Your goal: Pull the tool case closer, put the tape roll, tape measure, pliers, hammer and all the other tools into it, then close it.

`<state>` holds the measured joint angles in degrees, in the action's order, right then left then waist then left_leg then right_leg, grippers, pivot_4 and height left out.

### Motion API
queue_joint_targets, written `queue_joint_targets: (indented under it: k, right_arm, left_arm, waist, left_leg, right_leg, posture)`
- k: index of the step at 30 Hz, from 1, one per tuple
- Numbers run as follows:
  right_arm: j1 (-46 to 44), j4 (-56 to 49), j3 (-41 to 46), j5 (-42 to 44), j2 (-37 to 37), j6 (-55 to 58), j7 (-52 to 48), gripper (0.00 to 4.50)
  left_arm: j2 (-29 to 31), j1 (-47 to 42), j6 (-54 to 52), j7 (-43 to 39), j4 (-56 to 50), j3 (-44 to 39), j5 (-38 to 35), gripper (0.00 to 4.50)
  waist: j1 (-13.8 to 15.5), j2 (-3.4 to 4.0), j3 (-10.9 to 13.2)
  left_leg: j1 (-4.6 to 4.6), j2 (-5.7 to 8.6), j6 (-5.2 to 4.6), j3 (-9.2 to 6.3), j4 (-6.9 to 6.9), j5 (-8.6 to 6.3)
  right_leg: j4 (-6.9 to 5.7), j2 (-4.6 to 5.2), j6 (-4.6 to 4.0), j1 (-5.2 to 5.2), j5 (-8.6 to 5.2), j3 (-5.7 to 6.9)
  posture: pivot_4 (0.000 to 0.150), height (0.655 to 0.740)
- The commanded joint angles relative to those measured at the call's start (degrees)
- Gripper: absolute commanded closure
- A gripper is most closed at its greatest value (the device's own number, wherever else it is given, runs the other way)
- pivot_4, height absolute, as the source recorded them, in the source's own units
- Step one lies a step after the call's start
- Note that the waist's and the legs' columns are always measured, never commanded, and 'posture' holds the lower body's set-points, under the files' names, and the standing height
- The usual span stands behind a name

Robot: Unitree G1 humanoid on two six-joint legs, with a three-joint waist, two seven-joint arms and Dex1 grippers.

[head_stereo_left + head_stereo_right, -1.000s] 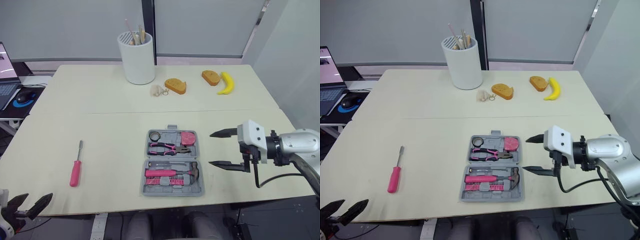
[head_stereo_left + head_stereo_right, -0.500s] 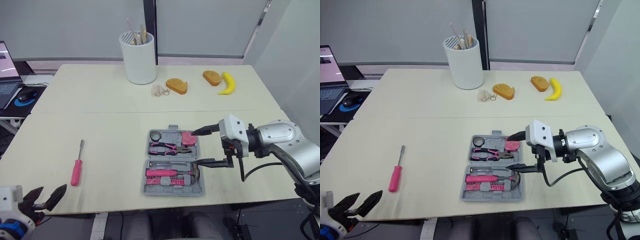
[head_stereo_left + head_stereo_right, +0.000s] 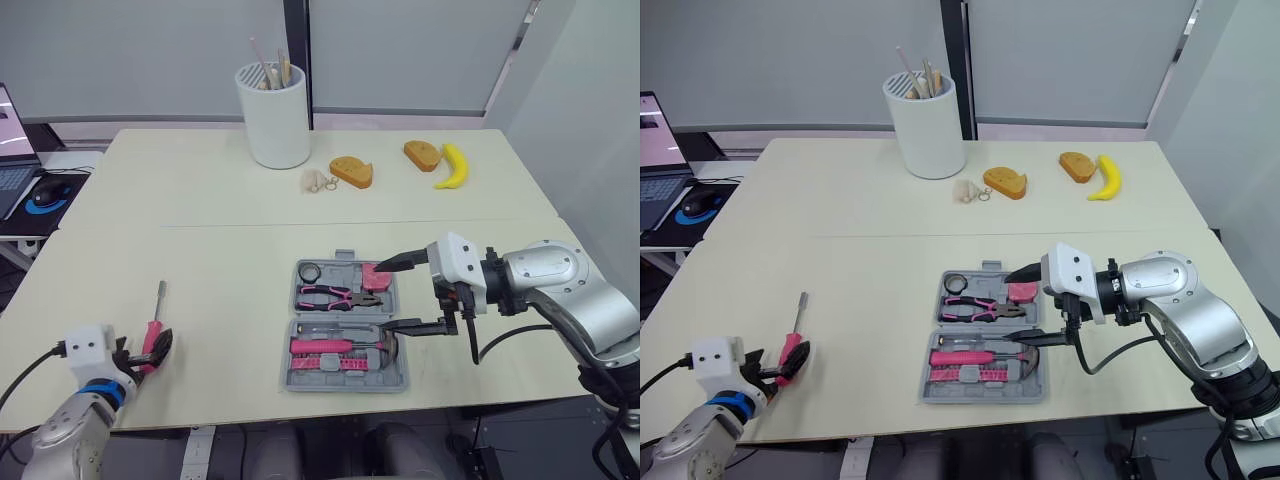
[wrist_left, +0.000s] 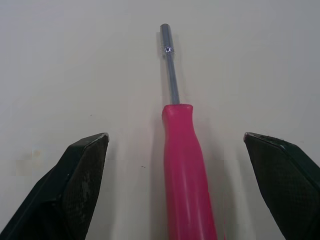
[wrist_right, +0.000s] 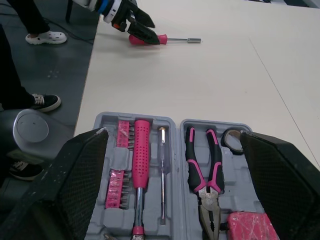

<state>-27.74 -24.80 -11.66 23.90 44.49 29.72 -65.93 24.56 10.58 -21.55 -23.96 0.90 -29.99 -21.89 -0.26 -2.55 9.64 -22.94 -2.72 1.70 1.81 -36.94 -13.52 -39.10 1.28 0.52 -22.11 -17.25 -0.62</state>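
The tool case (image 3: 345, 316) sits open and flat on the table (image 3: 220, 250), close to the near edge, about the middle. It's already pretty full: tape roll (image 3: 309, 271) in the far left corner, pink tape measure (image 5: 247, 227) in the far right corner, and pliers (image 3: 335, 295) lying across just near of those. The near half holds the pink-handled hammer (image 3: 340, 346), a thin screwdriver-type tool and a row of pink bits (image 5: 116, 182).

The one thing not in there is the pink screwdriver (image 4: 187, 170). It's lying on the table well to the left of the case, shaft pointing to the far side.

The left gripper (image 3: 152, 348) is right at the handle's near end, down at table level. Its fingers (image 4: 82, 170) are apart, one on each side of the handle with bare table showing between each finger and the handle — so it's straddling, not clamped.

The right gripper (image 3: 385, 297) is at the case's right edge with its pincer spread wide. One tip is by the tape measure and the other by the hammer head — holding nothing.

On the far side of the table there's a white holder (image 3: 273, 115) with sticks in it, two bread pieces (image 3: 351, 171) and a banana (image 3: 453, 165).
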Motion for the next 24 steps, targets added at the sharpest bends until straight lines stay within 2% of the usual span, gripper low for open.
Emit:
queue_joint_targets:
  k: [1,11,15,24]
  right_arm:
    - [-0.6,-1.8,0.5,0.4,0.0,-0.2,0.2,0.08]
    - [-0.5,-2.0,0.3,0.3,0.0,-0.2,0.3,0.08]
    - [-0.5,-2.5,0.5,0.4,0.0,0.1,0.7,0.00]
    - [-0.1,-3.1,0.3,0.2,-0.2,-0.2,1.7,0.00]
  left_arm:
    - [0.7,-1.6,2.4,0.4,1.6,1.2,1.6,0.00]
    - [-0.4,-3.8,4.2,3.4,6.2,3.3,4.1,0.00]
    - [-1.1,-3.9,3.4,3.1,6.3,4.3,3.7,0.88]
    - [-1.7,-3.3,4.0,3.5,6.0,4.2,4.1,3.71]
  waist:
    - [0.0,0.01,0.0]
    - [0.0,0.02,0.0]
    - [0.0,0.06,0.0]
    - [0.1,0.07,0.0]
  left_leg:
    - [0.01,0.00,0.00,0.00,0.00,0.00]
    - [0.01,-0.01,0.00,-0.03,0.01,0.00]
    - [0.02,0.00,0.00,-0.02,0.00,0.00]
    - [0.02,0.03,0.00,-0.02,0.00,0.00]
  right_leg:
    - [0.00,0.00,0.00,0.00,0.00,-0.01]
    - [-0.02,0.01,-0.01,0.01,0.02,0.03]
    - [-0.02,0.01,-0.02,0.02,0.03,0.02]
    - [-0.01,0.04,0.03,0.04,0.06,0.00]
  posture:
    - [0.150,0.7303]
    - [0.150,0.7303]
    - [0.150,0.7303]
    - [0.150,0.7303]
